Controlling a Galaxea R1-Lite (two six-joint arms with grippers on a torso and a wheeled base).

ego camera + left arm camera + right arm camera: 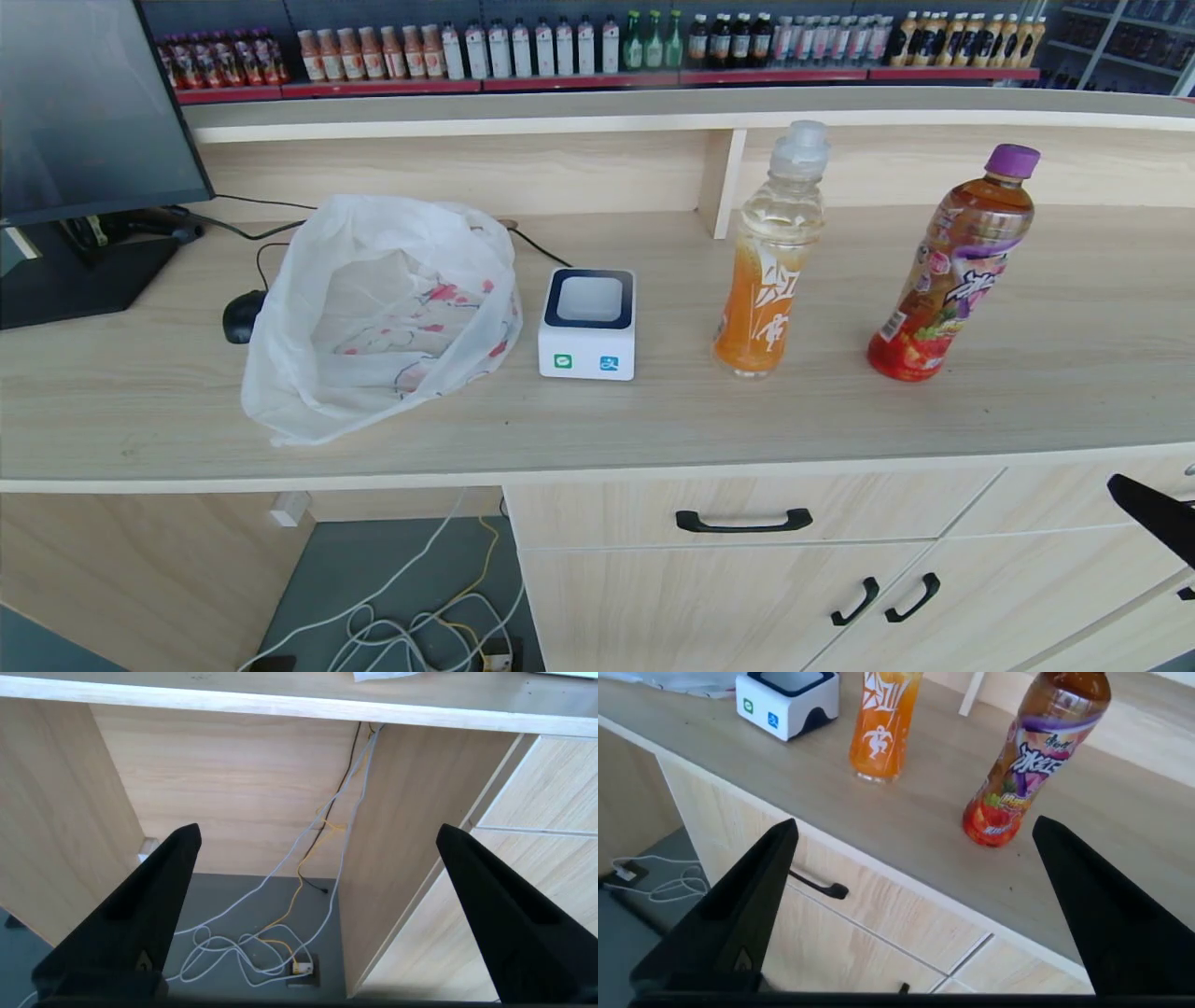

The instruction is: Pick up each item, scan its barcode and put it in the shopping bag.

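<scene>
Nothing's been picked up yet. Both bottles are standing upright on the desk (653, 420): the orange bottle (770, 252) sits around the middle, and the purple-capped bottle (952, 266) is beside it but apart, further toward the desk's right end. The scanner (586, 324) is on the orange bottle's other side, and the shopping bag (373, 317) is slumped open just beside the scanner, toward the left end.

The right gripper (915, 826) is wide open with nothing in it. It hangs higher than the desk's front edge, out in front of the drawers (747, 523) near the right end. From there the purple-capped bottle is down and ahead, off-centre toward the right finger, long axis vertical. I'd guess it goes first, with a side grab around the body, and the right arm is clearly the closer one.

The left gripper (319, 831) is open and empty too, above desk height and facing the gap under the desk where the cables (280, 943) lie.
</scene>
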